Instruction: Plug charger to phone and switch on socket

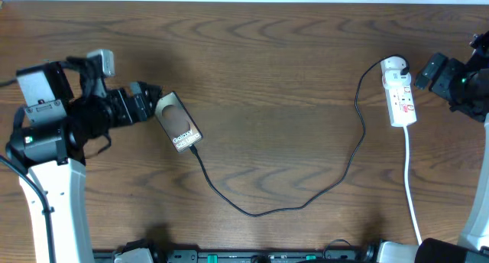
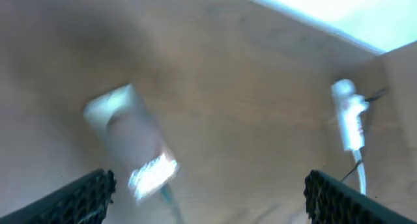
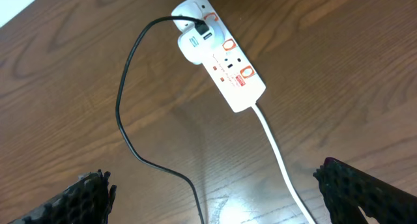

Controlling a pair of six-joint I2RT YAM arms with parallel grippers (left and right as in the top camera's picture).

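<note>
The phone (image 1: 178, 123) lies tilted on the table at the left, with "Galaxy" lettering on its screen. It shows blurred in the left wrist view (image 2: 130, 142). The charger cable (image 1: 256, 212) meets the phone's lower end, loops across the table and rises to the white plug head (image 1: 394, 65) in the socket strip (image 1: 402, 99). The strip (image 3: 225, 58) has red switch marks, with the cable (image 3: 124, 113) beside it. My left gripper (image 1: 153, 101) is open at the phone's upper end, its fingers wide apart (image 2: 208, 185). My right gripper (image 1: 422, 73) is open and empty (image 3: 214, 178), just right of the strip.
The strip's white lead (image 1: 411, 186) runs to the table's front edge and also shows in the right wrist view (image 3: 280, 159). The far table edge (image 1: 244, 4) meets a white wall. The strip appears far off in the left wrist view (image 2: 348, 116).
</note>
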